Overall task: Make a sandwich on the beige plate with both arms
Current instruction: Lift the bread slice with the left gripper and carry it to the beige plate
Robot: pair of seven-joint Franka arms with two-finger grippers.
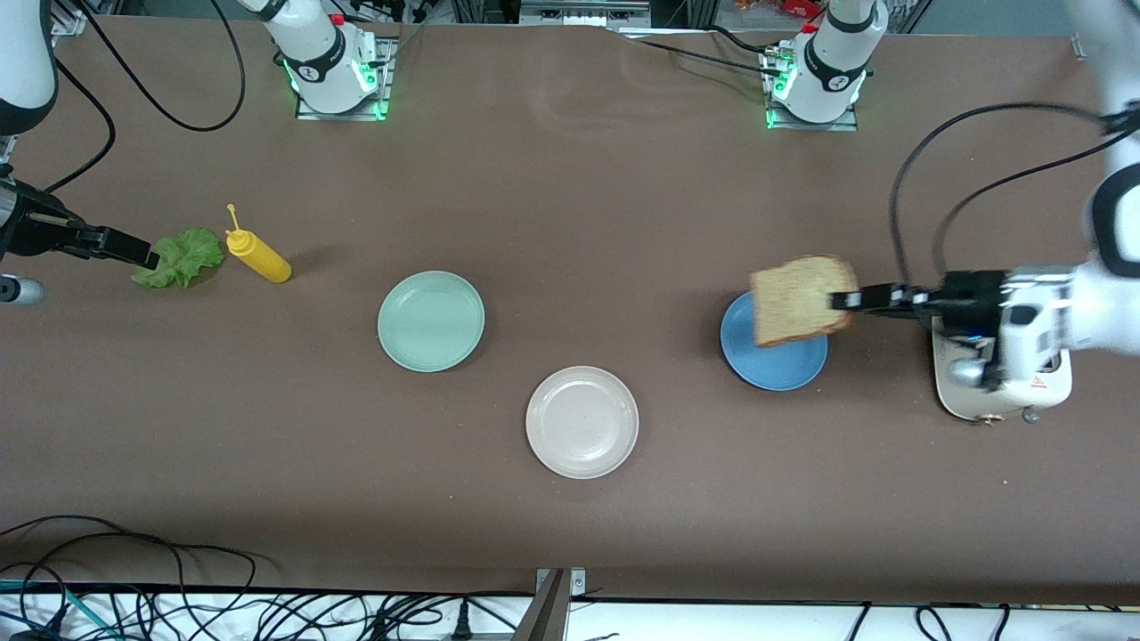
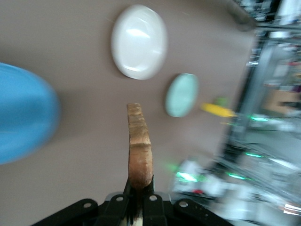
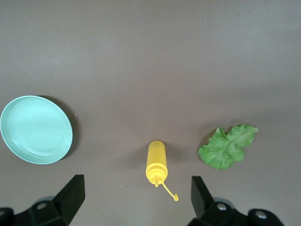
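A brown speckled bread slice (image 1: 802, 301) hangs flat over the blue plate (image 1: 775, 365), with my left gripper (image 1: 846, 300) shut on its crust edge. The left wrist view shows that slice (image 2: 139, 146) edge-on between the jaws of the left gripper (image 2: 139, 197). The beige plate (image 1: 582, 422) lies bare, nearer the front camera than the blue plate; it also shows in the left wrist view (image 2: 139, 41). The lettuce leaf (image 1: 181, 258) lies at the right arm's end of the table. My right gripper (image 1: 147, 258) hovers by it, open, nothing between its fingers (image 3: 70, 195).
A yellow squeeze bottle (image 1: 258, 256) lies beside the lettuce (image 3: 227, 147). A pale green plate (image 1: 431, 320) sits between the bottle and the beige plate. A cream toaster (image 1: 997, 392) stands under the left arm's wrist. Cables run along the table's near edge.
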